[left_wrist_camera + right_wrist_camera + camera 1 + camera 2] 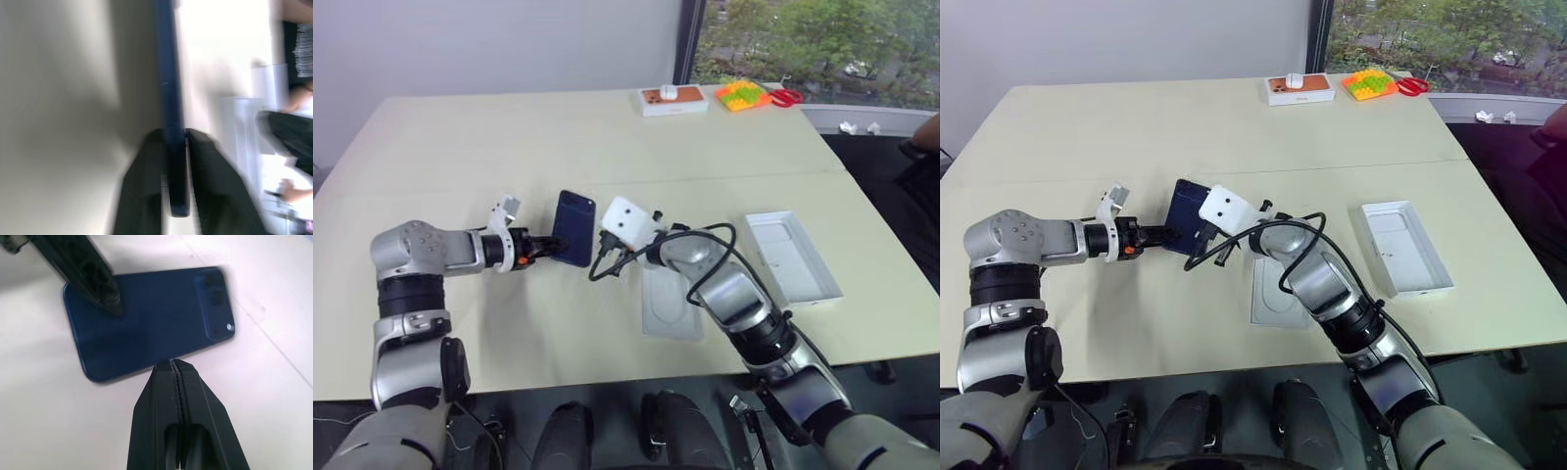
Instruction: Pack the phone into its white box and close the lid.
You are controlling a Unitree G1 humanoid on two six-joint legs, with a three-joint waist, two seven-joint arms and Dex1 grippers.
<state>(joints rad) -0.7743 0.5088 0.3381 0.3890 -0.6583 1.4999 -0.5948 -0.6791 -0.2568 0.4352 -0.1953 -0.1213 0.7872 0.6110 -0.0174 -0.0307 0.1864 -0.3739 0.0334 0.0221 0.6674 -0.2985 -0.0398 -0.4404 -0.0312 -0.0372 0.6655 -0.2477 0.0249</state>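
- The left hand [540, 248] is clenched on the phone [576, 228], fingers pinching its two flat faces at one long edge; the phone hangs clear of the desk [509, 137], tilted, its back facing up.
- The right hand [172, 363] is clenched on nothing, its closed tips just at the phone's other long edge. Whether they touch it, I cannot tell.
- The phone's long axis runs roughly up and away from the robot, across the line of the left hand's fingers; the camera block is at a far corner.
- The white box [792, 255] lies open on the desk well to the robot's right of the phone, beyond the right arm, long axis pointing away from the robot.
- A thin white insert [668, 304] lies on the desk between phone and box, under the right forearm.
- Judgement: the phone must travel rightward and be laid flat, long axis matched to the box; the right hand is nearer the box, yet the left one has the grip.
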